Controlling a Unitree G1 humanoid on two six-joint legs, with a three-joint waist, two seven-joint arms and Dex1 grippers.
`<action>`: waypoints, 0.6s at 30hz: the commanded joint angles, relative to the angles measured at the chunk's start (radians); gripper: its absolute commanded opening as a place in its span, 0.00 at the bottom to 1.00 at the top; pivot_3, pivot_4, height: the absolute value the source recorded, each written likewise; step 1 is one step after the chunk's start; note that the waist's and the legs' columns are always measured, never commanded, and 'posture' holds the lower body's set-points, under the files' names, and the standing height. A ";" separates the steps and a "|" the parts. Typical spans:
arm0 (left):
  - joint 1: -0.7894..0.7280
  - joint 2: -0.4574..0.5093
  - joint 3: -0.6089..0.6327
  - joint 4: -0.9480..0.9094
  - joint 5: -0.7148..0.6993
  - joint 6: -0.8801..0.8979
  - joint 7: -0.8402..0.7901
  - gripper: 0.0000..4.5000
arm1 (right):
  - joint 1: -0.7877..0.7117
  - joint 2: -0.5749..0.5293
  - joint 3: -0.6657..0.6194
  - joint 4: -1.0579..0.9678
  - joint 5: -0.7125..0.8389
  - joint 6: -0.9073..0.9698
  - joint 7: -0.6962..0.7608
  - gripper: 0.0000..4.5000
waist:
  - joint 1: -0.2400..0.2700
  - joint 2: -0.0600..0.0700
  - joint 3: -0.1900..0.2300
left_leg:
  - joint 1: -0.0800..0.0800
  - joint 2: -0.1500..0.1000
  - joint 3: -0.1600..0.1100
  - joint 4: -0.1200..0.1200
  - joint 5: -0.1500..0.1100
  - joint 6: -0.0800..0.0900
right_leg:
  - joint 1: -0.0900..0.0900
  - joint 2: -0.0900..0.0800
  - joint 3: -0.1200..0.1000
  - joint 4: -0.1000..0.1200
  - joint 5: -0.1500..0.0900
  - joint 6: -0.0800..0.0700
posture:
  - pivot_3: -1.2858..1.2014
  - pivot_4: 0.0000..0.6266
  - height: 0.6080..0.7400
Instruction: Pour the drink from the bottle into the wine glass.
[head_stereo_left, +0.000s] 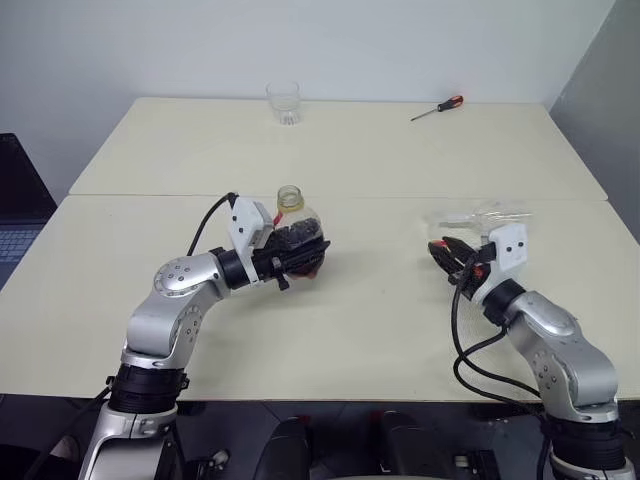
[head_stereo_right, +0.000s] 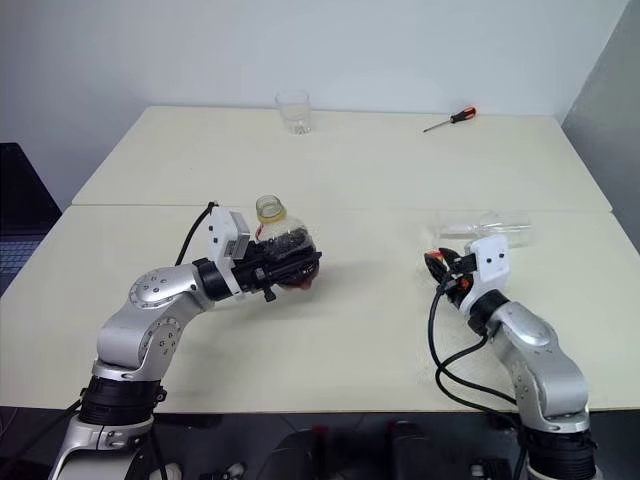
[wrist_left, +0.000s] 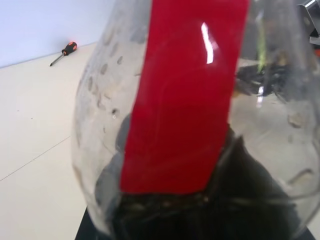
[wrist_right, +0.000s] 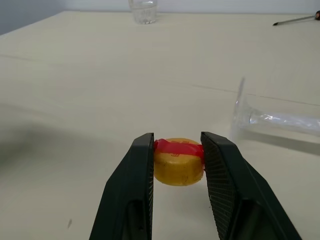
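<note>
The cap is off and the pour has not begun. The left pincer (head_stereo_left: 300, 258) is clamped around the belly of the bottle (head_stereo_left: 295, 232), holding it upright just above the desk (head_stereo_left: 380, 320), its open neck pointing up and the drink (head_stereo_right: 285, 241) dark in its lower half. The right pincer (wrist_right: 177, 172) is closed on the yellow cap (wrist_right: 178, 161), which sits squeezed between its two fingers, low over the desk.

The wine glass (head_stereo_left: 480, 220) lies on its side just beyond the right pincer, well apart from the left pincer, foot toward the pincer in the right wrist view. As I judge it, the right pincer must first set the cap down and let go, then stand the glass up on its foot. Only then can the left pincer carry the bottle across and tip its neck over the bowl. A short tumbler (head_stereo_left: 284, 102) and a screwdriver (head_stereo_left: 438, 109) lie far beyond both pincers.
</note>
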 joint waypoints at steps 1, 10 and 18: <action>-0.006 -0.002 0.011 -0.053 -0.021 -0.003 0.001 0.39 | -0.008 0.037 -0.005 0.047 -0.031 -0.070 -0.036 0.25 | 0.000 0.000 0.000 | 0.000 0.000 0.000 0.000 0.000 0.000 | 0.000 0.000 0.000 0.000 0.000 0.000 | 0.52 0.24 1.00; -0.002 0.002 0.014 -0.053 -0.020 -0.003 -0.001 0.39 | -0.005 0.125 0.073 0.174 -0.129 -0.243 -0.043 0.25 | 0.000 0.000 0.000 | 0.000 0.000 0.001 0.000 0.000 0.000 | 0.000 0.000 0.000 0.000 0.000 0.000 | 0.52 0.24 1.00; -0.008 0.005 0.014 -0.046 -0.016 -0.006 -0.008 0.39 | -0.009 0.125 0.133 0.239 -0.188 -0.295 -0.034 0.25 | 0.000 0.000 0.000 | 0.000 -0.001 0.001 0.000 0.000 0.000 | 0.000 0.000 0.000 0.000 0.000 0.000 | 0.52 0.24 1.00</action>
